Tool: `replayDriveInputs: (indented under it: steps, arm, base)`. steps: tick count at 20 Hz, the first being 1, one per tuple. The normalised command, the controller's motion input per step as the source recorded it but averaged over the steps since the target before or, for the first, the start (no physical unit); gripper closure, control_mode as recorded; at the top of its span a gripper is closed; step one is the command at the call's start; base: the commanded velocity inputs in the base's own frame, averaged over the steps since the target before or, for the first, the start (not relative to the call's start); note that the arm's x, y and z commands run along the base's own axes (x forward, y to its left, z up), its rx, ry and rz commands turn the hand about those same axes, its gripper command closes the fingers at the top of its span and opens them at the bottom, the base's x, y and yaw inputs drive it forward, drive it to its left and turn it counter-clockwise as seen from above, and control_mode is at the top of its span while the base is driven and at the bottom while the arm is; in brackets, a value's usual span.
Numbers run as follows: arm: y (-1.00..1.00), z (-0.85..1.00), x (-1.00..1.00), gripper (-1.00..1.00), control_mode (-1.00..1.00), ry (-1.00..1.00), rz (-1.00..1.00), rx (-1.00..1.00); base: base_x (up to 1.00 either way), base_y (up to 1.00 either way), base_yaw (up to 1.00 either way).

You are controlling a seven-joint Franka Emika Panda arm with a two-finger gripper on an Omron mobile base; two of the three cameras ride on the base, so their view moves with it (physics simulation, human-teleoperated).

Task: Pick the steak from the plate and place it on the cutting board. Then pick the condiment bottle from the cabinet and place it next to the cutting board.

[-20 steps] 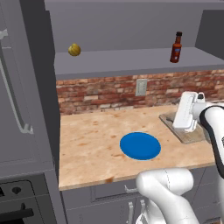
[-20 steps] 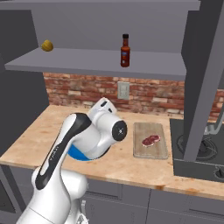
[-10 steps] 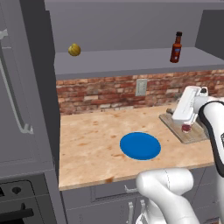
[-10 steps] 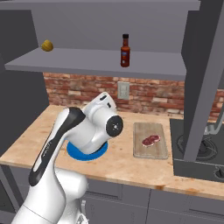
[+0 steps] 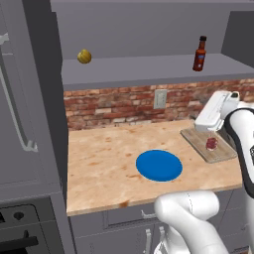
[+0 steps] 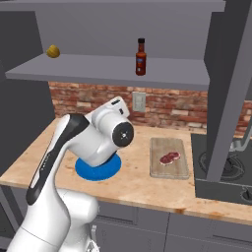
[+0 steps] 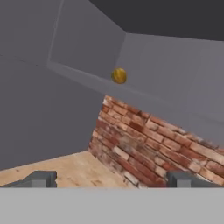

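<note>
The steak lies flat on the cutting board, a little to the right of the board's middle as the right base view shows it. In the left base view the steak shows as a small red piece on the board, just under the white hand of the arm. Nothing grips it.

The cutting board lies on the wooden desk, near the brick wall. The blue plate lies on the desk well apart from the board, on the side away from the stove, and it carries nothing. In the right base view the arm covers only the back part of the plate.

The condiment bottle stands upright on the shelf of the cabinet, above the board and a little toward the plate's side. In the left base view the bottle stands near the shelf's right end. A yellowish round fruit rests on the same shelf, well apart from the bottle.

The gripper has its jaws spread wide and holds nothing; between the two tips the hand view shows bare desk and brick wall. The hand view looks up toward the fruit on the shelf.
</note>
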Motion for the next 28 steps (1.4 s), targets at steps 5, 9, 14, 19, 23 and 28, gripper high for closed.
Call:
replayDriveInputs:
  steps: [5, 9, 14, 19, 23, 28]
  arm:
    - [0.00, 0.25, 0.00, -1.00, -1.00, 0.00, -0.06, 0.08]
    - [0.00, 0.23, 0.00, -1.00, -1.00, 0.00, -0.06, 0.08]
    - [0.00, 0.24, 0.01, -1.00, -1.00, 0.00, -0.06, 0.09]
    - [0.00, 0.24, 0.01, -1.00, -1.00, 0.00, -0.06, 0.08]
    - [-0.01, 0.22, 0.01, -1.00, -1.00, 0.00, -0.06, 0.06]
    - [-0.06, 0.22, 0.00, -1.00, -1.00, 0.01, -0.05, 0.05]
  base:
    - [0.00, 0.00, 0.00]
    - [0.00, 0.00, 0.00]
    - [0.00, 0.00, 0.00]
    - [0.00, 0.00, 0.00]
    - [0.00, 0.00, 0.00]
    - [0.00, 0.00, 0.00]
